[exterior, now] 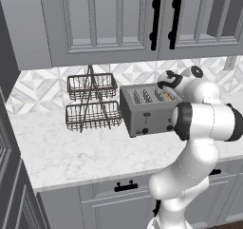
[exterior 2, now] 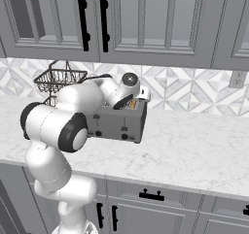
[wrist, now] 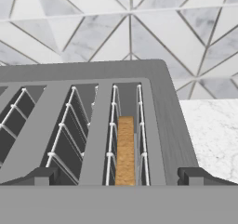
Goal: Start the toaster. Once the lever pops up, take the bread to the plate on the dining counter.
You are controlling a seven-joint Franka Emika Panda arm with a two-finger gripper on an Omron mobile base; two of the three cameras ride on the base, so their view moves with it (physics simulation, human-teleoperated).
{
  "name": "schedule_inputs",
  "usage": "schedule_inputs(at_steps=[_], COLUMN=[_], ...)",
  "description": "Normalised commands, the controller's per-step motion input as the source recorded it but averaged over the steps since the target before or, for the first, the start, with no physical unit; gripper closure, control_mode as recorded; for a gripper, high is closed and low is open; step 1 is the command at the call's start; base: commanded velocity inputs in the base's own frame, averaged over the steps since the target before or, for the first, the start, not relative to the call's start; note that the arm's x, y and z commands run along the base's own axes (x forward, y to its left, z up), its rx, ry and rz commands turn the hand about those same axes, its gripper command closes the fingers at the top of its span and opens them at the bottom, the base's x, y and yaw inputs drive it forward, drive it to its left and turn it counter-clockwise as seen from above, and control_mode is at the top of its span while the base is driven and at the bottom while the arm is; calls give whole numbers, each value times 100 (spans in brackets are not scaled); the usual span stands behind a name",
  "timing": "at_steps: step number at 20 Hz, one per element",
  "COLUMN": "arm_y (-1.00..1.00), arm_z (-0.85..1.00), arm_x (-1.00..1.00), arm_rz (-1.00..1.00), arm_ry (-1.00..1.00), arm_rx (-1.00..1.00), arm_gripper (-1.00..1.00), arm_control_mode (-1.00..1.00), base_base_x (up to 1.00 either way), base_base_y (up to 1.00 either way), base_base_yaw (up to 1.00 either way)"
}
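**Now over the toaster, jaws wide**

We see the grey toaster [exterior: 144, 110] near the back edge of the marble counter [exterior: 71, 152], beside a wire basket rack [exterior: 92, 102]. Our gripper [wrist: 118, 174] hovers spread wide, empty. The bread [wrist: 124, 151] stands in the rightmost slot: light, stiff, crumbly, we judge; pinch its top edge across the faces.

My own forearm covers the right end of the toaster [exterior: 144, 110] in the left base view, but its last slot still shows there. In the hand view the bread [wrist: 124, 151] shows just its top crust; the rest sits down inside the toaster's slot. The toaster's left end is cut off by that view's edge. My hand [wrist: 118, 176] shows just its fingertips.
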Motion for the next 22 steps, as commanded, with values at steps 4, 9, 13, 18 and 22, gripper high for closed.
schedule_inputs(at_steps=[4, 9, 13, 18, 22], arm_y=[0, 0, 0, 0, 0], arm_z=[0, 0, 0, 0, 0], arm_x=[0, 0, 0, 0, 0], arm_rz=[0, 0, 0, 0, 0], arm_ry=[0, 0, 0, 0, 0], arm_rx=[0, 0, 0, 0, 0], arm_gripper=[-100, -100, -100, -100, -100], arm_control_mode=[-100, -100, -100, -100, -100], base_base_x=[0, 0, 0, 0, 0], base_base_y=[0, 0, 0, 0, 0], base_base_yaw=[0, 0, 0, 0, 0])
